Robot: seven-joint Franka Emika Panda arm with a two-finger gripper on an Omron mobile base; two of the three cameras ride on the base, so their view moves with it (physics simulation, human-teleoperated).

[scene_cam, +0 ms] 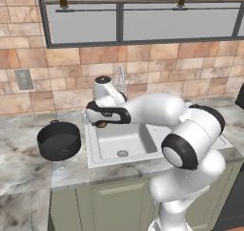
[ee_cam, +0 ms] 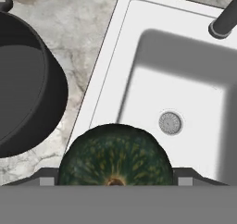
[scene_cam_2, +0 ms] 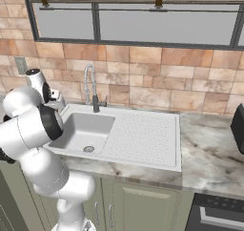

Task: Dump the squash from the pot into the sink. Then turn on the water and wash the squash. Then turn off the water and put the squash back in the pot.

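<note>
**Squash held between the fingers above the sink's left rim**

Left to right in the left base view: the pot (scene_cam: pixel 59 140) stands upright on the marble counter (scene_cam: pixel 19 163), just beside the sink's left rim, its dark interior showing nothing inside. Next comes the gripper (scene_cam: pixel 100 124), poised over the near-left part of the sink (scene_cam: pixel 143 151). The squash (ee_cam: pixel 115 156) sits between the two fingers, which stand spread wide and flank its sides; in the hand view it hangs above the basin's edge, with the drain (ee_cam: pixel 170 122) beyond it. The fingers are judged to be grasping the squash rather than standing free. Behind the basin rises the faucet (scene_cam_2: pixel 89 88), with no stream visible. Farther right lies the ribbed drainboard (scene_cam_2: pixel 143 134).

Handling, as a judgement: the squash looks hard-shelled, rigid and fairly dense for its size, so it should tolerate firm pressure without bruising. Its rounded, glossy rind would be slippery, more so if wet, and it may roll once set down. The surest hold is across its widest girth, fingers on opposite flanks, avoiding the tapering stem end.
</note>
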